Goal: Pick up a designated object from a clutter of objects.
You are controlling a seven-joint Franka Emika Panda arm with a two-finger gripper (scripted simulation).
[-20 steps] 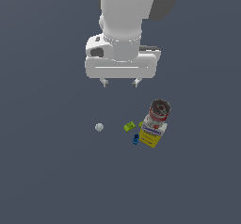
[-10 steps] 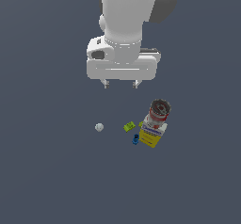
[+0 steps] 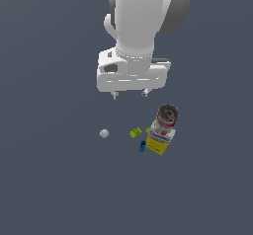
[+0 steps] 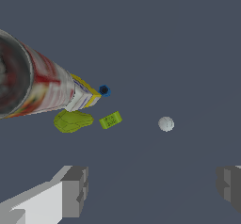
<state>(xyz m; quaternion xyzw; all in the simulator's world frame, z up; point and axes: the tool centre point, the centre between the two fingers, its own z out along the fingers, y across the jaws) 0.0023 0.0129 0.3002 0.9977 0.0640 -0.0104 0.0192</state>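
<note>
The olive-green lump (image 4: 73,121) lies on the floor against the yellow box under the red-and-white can (image 4: 33,84), beside the lime-green brick (image 4: 110,120). In the exterior view only a sliver of the lump (image 3: 147,130) shows between the brick (image 3: 136,132) and the can (image 3: 166,119). The can stands on top of the yellow box (image 3: 159,142), with the tiny blue piece (image 3: 142,147) in front and the whitish ball (image 3: 104,133) apart on the exterior view's left. My gripper (image 3: 129,95) hangs open and empty well above the clutter; its fingers (image 4: 75,190) frame the wrist view.
The yellow box (image 4: 87,94), blue piece (image 4: 104,91) and ball (image 4: 165,124) also show in the wrist view. Plain dark grey floor lies all around the cluster.
The gripper has shifted slightly toward the exterior view's right and a little lower. The objects have not moved.
</note>
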